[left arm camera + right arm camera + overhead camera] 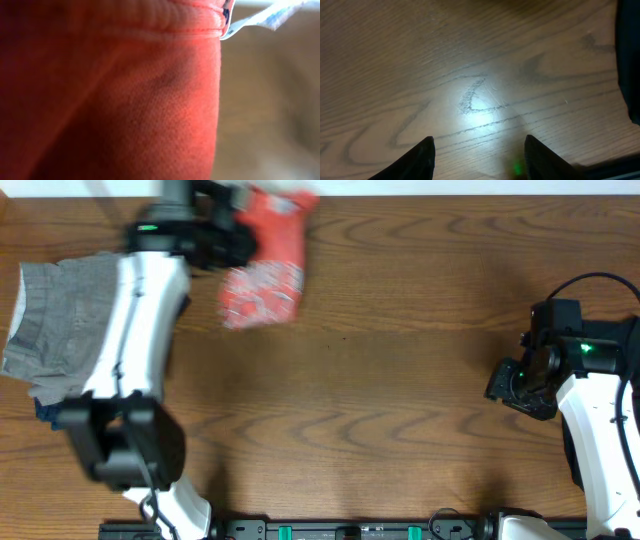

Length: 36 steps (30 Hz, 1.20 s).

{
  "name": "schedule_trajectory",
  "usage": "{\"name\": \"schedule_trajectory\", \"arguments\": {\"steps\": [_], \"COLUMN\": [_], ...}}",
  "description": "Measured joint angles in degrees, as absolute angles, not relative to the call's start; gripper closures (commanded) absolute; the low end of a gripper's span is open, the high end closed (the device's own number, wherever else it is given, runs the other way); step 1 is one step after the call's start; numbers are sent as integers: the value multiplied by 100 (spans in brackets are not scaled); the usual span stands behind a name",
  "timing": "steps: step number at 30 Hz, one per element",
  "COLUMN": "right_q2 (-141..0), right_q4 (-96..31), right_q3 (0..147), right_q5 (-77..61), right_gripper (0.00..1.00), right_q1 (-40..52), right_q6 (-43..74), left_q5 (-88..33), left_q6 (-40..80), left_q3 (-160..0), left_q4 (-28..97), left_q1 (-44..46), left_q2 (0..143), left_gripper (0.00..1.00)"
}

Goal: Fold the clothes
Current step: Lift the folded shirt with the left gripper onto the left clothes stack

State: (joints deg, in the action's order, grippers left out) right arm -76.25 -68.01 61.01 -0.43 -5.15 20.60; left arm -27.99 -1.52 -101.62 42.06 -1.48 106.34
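right arm: white link (600,410) at the near right of the surface (380,380), wrist turned inward.
right jaws: spread; both black fingertips (420,160) show low in the wrist view with a wide gap and nothing between them.
under right jaws: bare wood grain (470,60) with a bright glare patch. A dark shape sits at the right edge of the view; cannot tell what it is.
left arm: white link (135,330) runs from the near left up toward the far edge, crossing the right edge of the grey garment.
grey garment: (62,315) crumpled flat on the left of the surface, well apart from the right arm.
dark cloth: (45,412) small dark bit poking out at the grey garment's near edge; type unclear.
coral-red garment: (265,265) far left-centre of the surface, near the far edge, at the left arm's tip. White speckled print on its near part; top end blurred.
left jaws: pressed together, pinching the coral-red garment. Fingers are hidden in the wrist view, where red knit (150,110) fills the view.
white tag: (260,17) sticks out past a stitched seam at the top of the red cloth.
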Motion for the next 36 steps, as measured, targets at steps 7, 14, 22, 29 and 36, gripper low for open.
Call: {"name": "schedule_trajectory", "arguments": {"steps": [7, 14, 22, 29, 36], "right_q2": [-7625, -7623, -7623, -7623, -7623], "right_q4": [-6810, -6810, -6810, -6810, -6807], "right_q3": [6101, 6101, 6101, 6101, 6104], "right_q5": [-38, -38, -38, -38, -38], "right_gripper": [45, 45, 45, 46, 46], "right_q1": [-561, -561, -561, -561, -561], "right_q6": [2060, 2058, 2060, 2058, 2060], "left_q5": [-2453, -2373, -2379, -2381, -2381], "left_q6": [-84, -19, 1, 3, 5], "left_q3": [-10165, -10165, -10165, -10165, -10165], "left_q4": [3975, 3715, 3658, 3651, 3841], "left_q1": [-1457, -2233, -2578, -2827, -3124], "left_q2": [10523, 10525, 10525, 10604, 10615], "left_gripper": [94, 94, 94, 94, 94]}}
